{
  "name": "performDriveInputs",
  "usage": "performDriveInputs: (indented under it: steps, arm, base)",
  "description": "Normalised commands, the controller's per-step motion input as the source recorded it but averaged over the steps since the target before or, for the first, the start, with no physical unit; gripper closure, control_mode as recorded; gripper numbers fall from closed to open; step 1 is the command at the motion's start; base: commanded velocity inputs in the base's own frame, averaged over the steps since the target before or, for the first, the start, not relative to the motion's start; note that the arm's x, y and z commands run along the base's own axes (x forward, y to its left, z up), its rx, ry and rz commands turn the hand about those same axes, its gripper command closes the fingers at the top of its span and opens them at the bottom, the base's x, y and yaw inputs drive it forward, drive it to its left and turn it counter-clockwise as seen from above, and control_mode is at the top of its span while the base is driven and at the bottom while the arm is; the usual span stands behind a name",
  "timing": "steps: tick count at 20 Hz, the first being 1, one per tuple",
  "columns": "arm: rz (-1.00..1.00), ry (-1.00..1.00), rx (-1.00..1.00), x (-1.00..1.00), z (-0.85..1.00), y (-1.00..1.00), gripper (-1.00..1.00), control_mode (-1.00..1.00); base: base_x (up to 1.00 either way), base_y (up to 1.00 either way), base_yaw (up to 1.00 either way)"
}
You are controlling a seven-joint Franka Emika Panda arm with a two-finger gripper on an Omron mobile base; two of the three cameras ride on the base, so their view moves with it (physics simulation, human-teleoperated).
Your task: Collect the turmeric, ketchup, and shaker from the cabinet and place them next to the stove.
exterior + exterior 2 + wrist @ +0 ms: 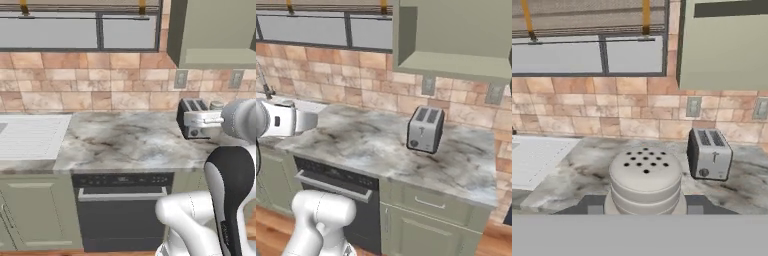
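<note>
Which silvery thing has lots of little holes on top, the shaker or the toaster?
The shaker, the round one held in the hand. The toaster has two long slots.

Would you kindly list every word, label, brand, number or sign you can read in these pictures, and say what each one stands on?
None can be read.
Dishwasher control strip: small pale marks, too blurred to read.
Toaster: a lever and a knob, no lettering.
Shaker between the gripper's fingers: holes on top, no label.
Wall outlets: plain plates.

even, bright rendered light – soft shadows, no glare – slightly blurry throughout.
</note>
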Motion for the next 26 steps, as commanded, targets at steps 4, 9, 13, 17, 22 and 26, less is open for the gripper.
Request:
performDriveInputs:
  steps: [4,9,13,17,22,26]
  arm:
    - [0.00,0.00,0.00,0.00,0.00,0.00,1.00,1.00]
    - [0.00,0.00,0.00,0.00,0.00,0.00,1.00,1.00]
    - [0.00,0.00,0.00,0.00,0.00,0.00,1.00,1.00]
    - [0.00,0.00,0.00,0.00,0.00,0.00,1.00,1.00]
    - [0.00,0.00,0.00,0.00,0.00,0.00,1.00,1.00]
    - [0.00,0.00,0.00,0.00,0.00,0.00,1.00,1.00]
  base:
    - [-0.21,0.73,0.45]
    - [-0.13,0.78,0.48]
    - [-0.11,0.76,0.50]
    - [-0.07,0.81,0.51]
    - [-0.03,0.82,0.51]
    - [0.00,0.80,0.51]
